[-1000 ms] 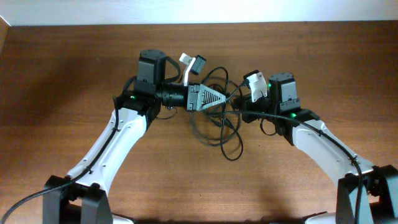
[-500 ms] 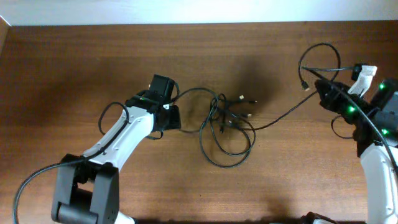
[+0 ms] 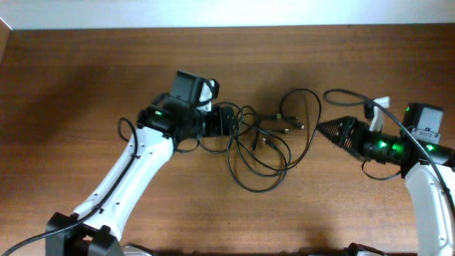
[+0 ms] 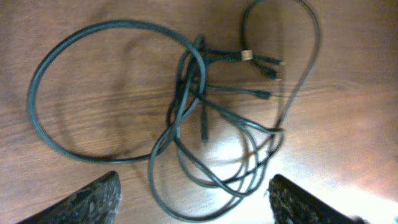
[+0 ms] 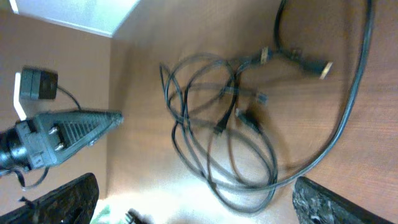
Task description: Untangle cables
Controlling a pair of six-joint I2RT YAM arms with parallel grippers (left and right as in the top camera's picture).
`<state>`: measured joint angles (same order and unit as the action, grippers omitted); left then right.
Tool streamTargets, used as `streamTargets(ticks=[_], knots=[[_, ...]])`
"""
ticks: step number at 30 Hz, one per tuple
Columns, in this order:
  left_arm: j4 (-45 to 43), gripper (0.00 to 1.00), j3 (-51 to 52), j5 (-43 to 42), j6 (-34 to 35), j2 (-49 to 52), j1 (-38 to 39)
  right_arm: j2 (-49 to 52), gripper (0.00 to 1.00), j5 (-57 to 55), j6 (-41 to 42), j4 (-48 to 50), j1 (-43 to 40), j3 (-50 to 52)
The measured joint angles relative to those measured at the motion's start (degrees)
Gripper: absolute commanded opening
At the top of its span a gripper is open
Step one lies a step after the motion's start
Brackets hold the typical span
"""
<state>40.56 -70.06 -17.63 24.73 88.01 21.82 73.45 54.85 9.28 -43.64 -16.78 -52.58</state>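
The cables lie as a tangle of thin black loops on the wooden table, between my two arms. Small plug ends stick out toward the right, and one loop arches toward the back. My left gripper sits at the tangle's left edge, open. In the left wrist view its fingers straddle the nearest loops without touching them. My right gripper points left, a little right of the tangle. It is open, and the cables lie ahead of it with a plug at upper right.
The brown table runs back to a white wall strip. A thicker black wire loops off the left arm, and another arcs over the right arm. In the right wrist view the left gripper faces me across the tangle.
The right gripper opened and let go of the cable it had stretched to the right, then moved down and left. That cable fell slack. The left gripper opened and moved right to the tangle.
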Motion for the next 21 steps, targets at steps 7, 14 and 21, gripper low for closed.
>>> streamTargets(ticks=[7, 14, 21], knots=[[-14.51, 0.45, 9.51, 25.14, -4.24, 0.81, 9.18, 0.00, 0.99, 0.00, -3.69, -4.15, 2.32, 0.02], [-26.08, 0.51, 12.33, 24.87, -4.39, 8.46, 9.25, 0.02, 0.99, -8.39, -3.78, -4.04, 8.96, 0.02], [-22.58, 0.56, 12.46, 20.55, -4.42, 7.08, 9.25, 0.02, 0.99, -13.09, -3.93, -2.78, 9.01, 0.02]])
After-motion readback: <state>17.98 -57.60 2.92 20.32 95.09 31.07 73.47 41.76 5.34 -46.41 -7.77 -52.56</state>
